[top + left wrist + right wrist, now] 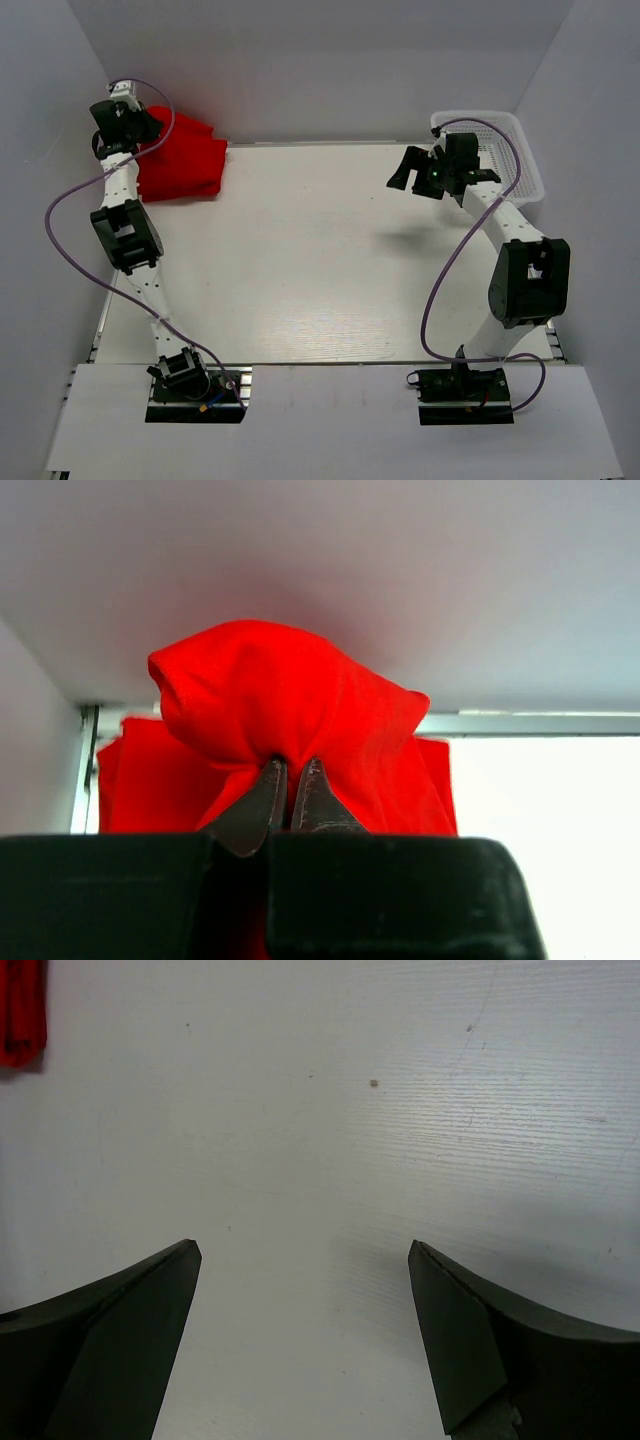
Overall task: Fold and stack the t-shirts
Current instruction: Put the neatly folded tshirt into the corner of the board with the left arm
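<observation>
The red t-shirts [185,160] lie in a heap at the table's far left corner. My left gripper [150,125] is at the top left of that heap, shut on a fold of red cloth. In the left wrist view its fingertips [293,765] pinch the cloth, which bulges up in a rounded bunch [270,690] above them, with flatter red cloth [135,780] lying behind. My right gripper [405,168] hangs open over the bare table at the far right, holding nothing. In its wrist view the jaws [303,1250] stand wide apart, and a strip of red t-shirt [20,1010] shows at the top left.
A white mesh basket [520,160] stands at the far right corner, just behind my right wrist. White walls close in the table at the back and on both sides. The white table top [320,260] stretches between the two arms.
</observation>
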Motion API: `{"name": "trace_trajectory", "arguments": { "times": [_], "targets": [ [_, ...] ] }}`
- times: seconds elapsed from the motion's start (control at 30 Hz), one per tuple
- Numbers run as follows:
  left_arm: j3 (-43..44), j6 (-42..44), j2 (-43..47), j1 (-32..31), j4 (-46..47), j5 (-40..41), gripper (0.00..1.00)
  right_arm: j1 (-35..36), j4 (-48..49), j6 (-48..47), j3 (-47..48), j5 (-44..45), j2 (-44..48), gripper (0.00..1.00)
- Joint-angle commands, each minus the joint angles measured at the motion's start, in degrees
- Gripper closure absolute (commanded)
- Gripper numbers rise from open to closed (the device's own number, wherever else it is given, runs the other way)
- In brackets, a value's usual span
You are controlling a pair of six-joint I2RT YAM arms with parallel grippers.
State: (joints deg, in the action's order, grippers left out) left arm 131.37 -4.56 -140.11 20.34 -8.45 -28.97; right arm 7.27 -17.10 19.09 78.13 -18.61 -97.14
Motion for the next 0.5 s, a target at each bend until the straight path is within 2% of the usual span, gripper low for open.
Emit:
{"name": "trace_trajectory", "arguments": {
  "times": [0.0, 0.07, 0.1, 0.17, 0.23, 0.27, 0.3, 0.33, 0.37, 0.47],
  "targets": [
    [-2.44, -2.03, 5.47, -0.04, -0.69, 5.05, 1.0, 0.2, -0.03, 0.16, 2.38, -0.99, -0.15, 0.1],
    [-1.74, -3.0, 4.68, -0.04, -4.63, 8.21, 1.0, 0.12, -1.09, -0.02, 2.56, -0.38, -0.24, 0.1],
    [-2.34, -4.22, 4.67, -0.04, -5.69, 12.75, 1.0, 0.03, -1.26, -0.19, 2.99, -0.29, -0.33, 0.1],
    [-4.27, -6.51, 4.67, -0.04, -6.23, 16.21, 1.0, 0.03, -1.7, -0.46, 3.17, -0.37, -0.5, 0.1],
    [-2.89, -9.4, 3.88, -0.04, -9.46, 22.62, 1.0, 0.03, -2.66, -0.55, 3.87, -0.46, -0.77, 0.1],
    [-2.88, -9.42, 3.19, -0.04, -9.48, 24.3, 0.91, 0.03, -3.02, -0.81, 4.31, -0.29, -0.77, 0.1],
    [-2.88, -10.11, 3.18, -0.04, -9.48, 26.49, 0.3, 0.11, -3.37, -0.98, 4.14, -0.11, -0.77, 0.1],
    [-2.35, -10.12, 3.18, -0.04, -9.48, 27.03, 0.3, -1.28, -3.72, -0.99, 4.31, -0.11, -1.03, 0.1],
    [-1.83, -10.12, 3.18, -0.04, -9.48, 27.04, 0.0, 0.1, -3.73, -1.07, 4.4, -0.11, -0.86, 0.1],
    [-1.82, -11.0, 3.79, -0.04, -8.7, 25.37, 0.0, 0.2, -3.73, -1.25, 4.23, -0.2, -0.24, 0.1]
  ]
}}
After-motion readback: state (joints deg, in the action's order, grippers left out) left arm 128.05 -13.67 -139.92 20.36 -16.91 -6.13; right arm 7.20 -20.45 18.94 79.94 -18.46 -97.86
